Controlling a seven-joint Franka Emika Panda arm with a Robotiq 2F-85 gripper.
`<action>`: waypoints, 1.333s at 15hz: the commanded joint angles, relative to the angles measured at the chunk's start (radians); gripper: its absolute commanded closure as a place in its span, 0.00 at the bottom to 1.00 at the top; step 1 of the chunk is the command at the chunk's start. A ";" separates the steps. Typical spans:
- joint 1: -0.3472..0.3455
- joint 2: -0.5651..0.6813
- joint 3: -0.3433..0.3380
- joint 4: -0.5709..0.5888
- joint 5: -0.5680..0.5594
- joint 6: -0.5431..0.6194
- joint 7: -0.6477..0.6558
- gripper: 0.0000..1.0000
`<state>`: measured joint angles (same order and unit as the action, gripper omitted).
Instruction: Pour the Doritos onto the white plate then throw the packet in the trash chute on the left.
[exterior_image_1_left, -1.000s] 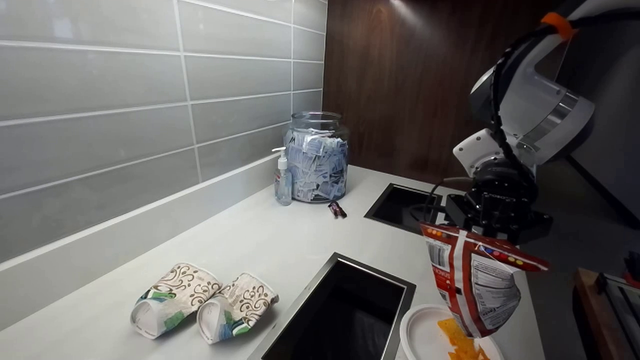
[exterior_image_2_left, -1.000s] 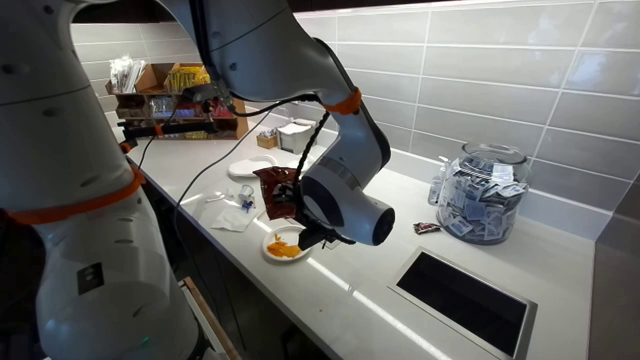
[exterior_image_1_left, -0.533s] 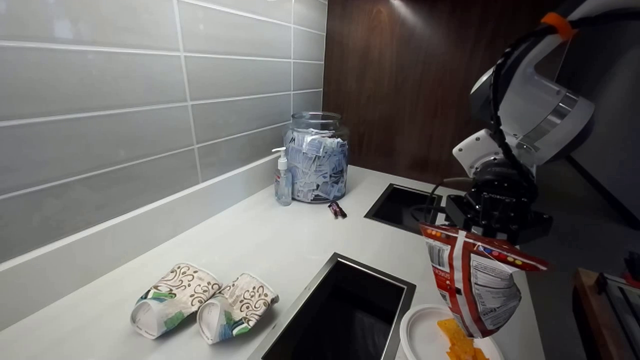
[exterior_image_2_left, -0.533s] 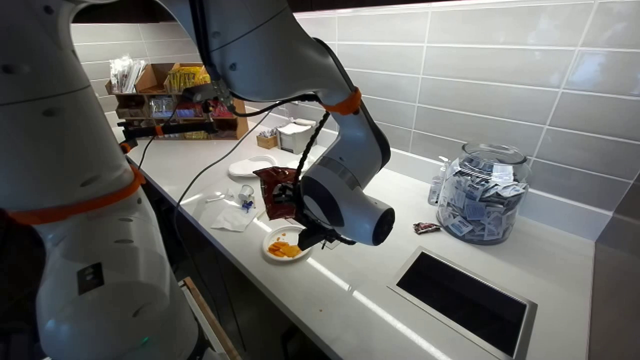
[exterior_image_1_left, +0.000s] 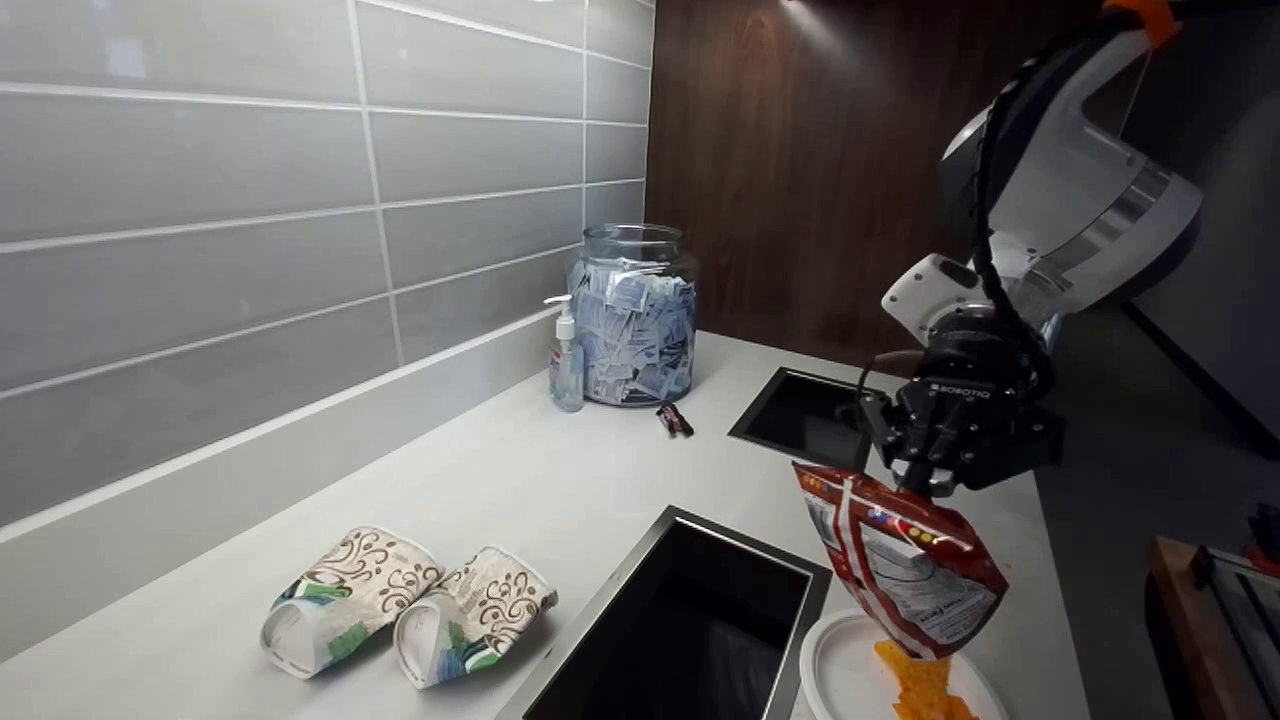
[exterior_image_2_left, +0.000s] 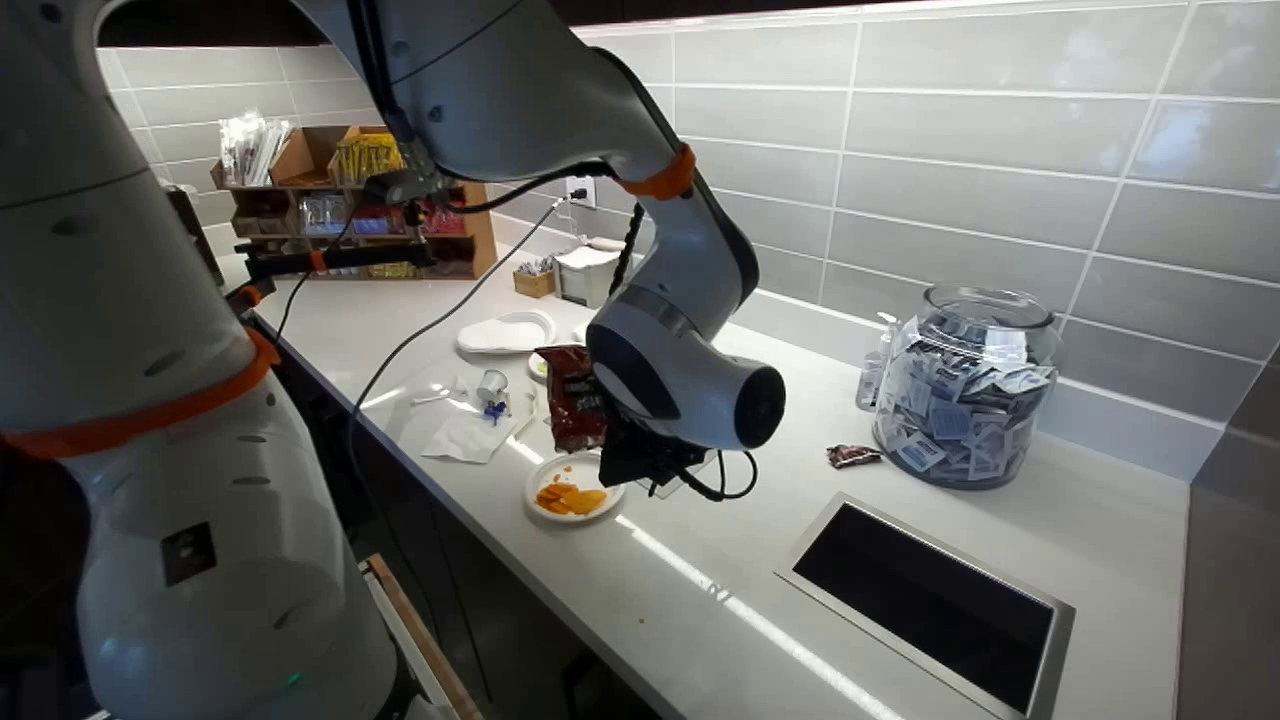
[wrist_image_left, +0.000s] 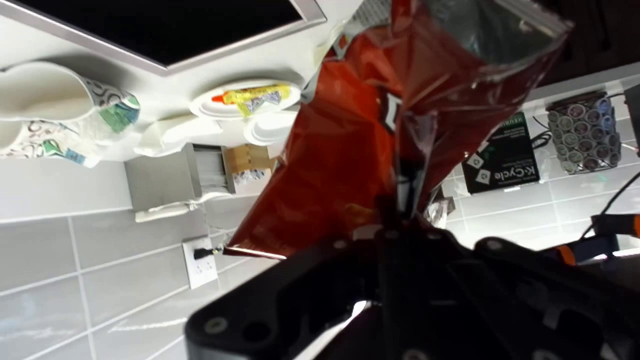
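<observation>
Paper cups (exterior_image_1_left: 475, 605) beside black chute (exterior_image_1_left: 690, 610).

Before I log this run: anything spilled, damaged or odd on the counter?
Yes: two paper cups lie on their sides, looking crushed. Also, a tiny orange speck, possibly a chip crumb, sits on the counter outside the white plate holding chips.

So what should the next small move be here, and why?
Probably a gentle shake of the packet above the white plate. The packet is pinched in the end effector and hangs with its lower end over the plate, where chips lie, but no view settles whether any are left inside. Emptying it fully seems wise before discarding it.
</observation>
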<state>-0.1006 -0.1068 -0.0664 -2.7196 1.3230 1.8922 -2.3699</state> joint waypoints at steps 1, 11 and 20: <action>0.057 -0.098 0.076 -0.014 -0.008 0.197 0.206 1.00; 0.151 -0.184 0.229 0.025 -0.304 0.554 0.793 1.00; 0.200 -0.154 0.206 0.080 -0.639 0.587 1.131 1.00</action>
<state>0.0704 -0.2789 0.1584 -2.6553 0.7709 2.4455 -1.3221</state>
